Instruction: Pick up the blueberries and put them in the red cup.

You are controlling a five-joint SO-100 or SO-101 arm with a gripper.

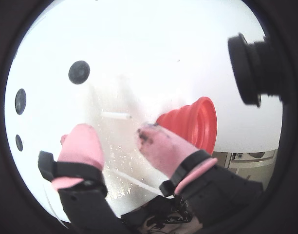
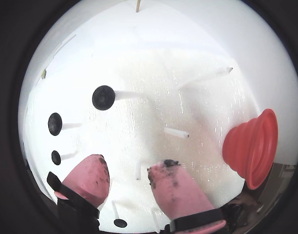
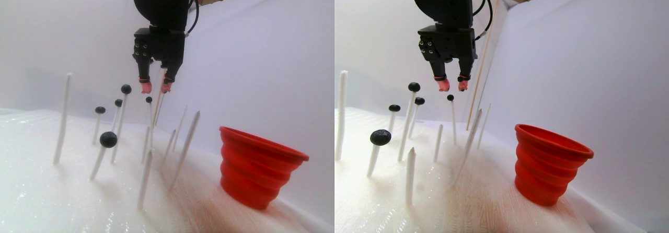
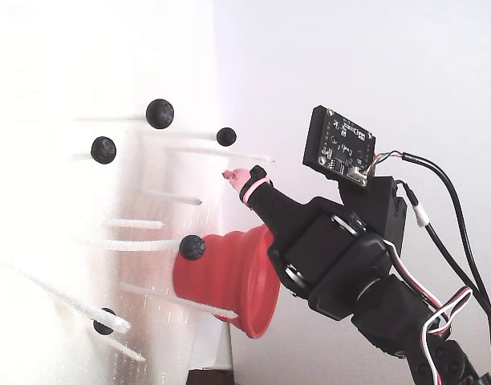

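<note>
Pink-tipped gripper (image 3: 156, 87) parted, empty, above blueberries (image 3: 108, 139) on white sticks (image 3: 63, 118); red cup (image 3: 257, 166) well apart

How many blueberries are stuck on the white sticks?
5 blueberries, in the stereo pair view's left half: the highest, two lower beside it, a small one below the jaws, the biggest in front. More could be hidden.

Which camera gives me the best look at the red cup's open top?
The stereo pair view: the red cup stands upright with its rim and part of the inside visible. Both wrist views show its ribbed side and part of the open mouth, right of the jaws. In the fixed view the picture lies sideways and the arm is close beside the mouth.
</note>
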